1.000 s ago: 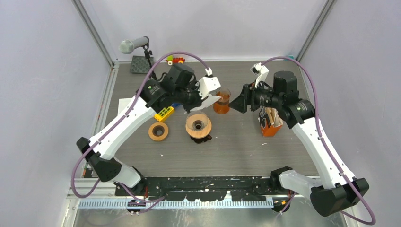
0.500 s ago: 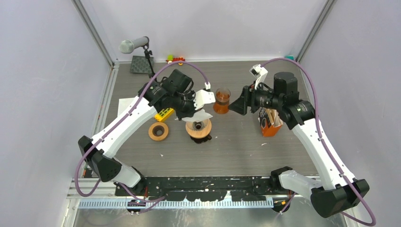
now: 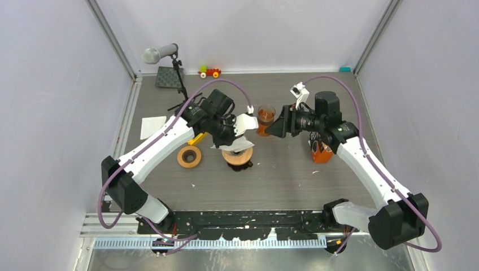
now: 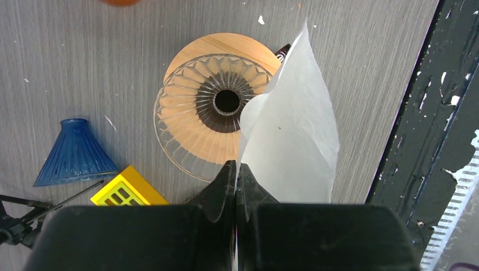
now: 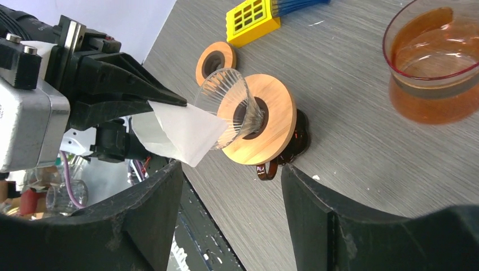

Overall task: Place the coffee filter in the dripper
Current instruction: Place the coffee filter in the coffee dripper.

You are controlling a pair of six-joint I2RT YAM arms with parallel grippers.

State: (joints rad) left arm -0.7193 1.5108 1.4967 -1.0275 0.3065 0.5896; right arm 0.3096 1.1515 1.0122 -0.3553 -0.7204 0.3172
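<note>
Coffee filter [image 4: 291,138] now down over dripper [image 4: 189,127]

Matt white paper coffee filter [image 4: 294,141]; clear ribbed glass dripper [image 4: 189,116], smooth wooden collar [image 4: 226,42].

1. The left arm [image 3: 158,144] has white shell links joined by rounded black joint housings.
2. The right arm [image 3: 370,166] is built alike, white links between black housings, with a black block at its foot by the table's near edge.
3. A purple cable [image 3: 226,82] runs along the left arm, and a second purple cable [image 3: 339,78] along the right.
4. The left gripper [image 4: 235,166] has a broad matte black body narrowing to two pointed black jaws.
5. The right gripper [image 5: 230,166] has thick black jaws with moulded ridges.
6. A pale grey block [image 5: 25,113] with bolt heads sits on the left wrist.
</note>
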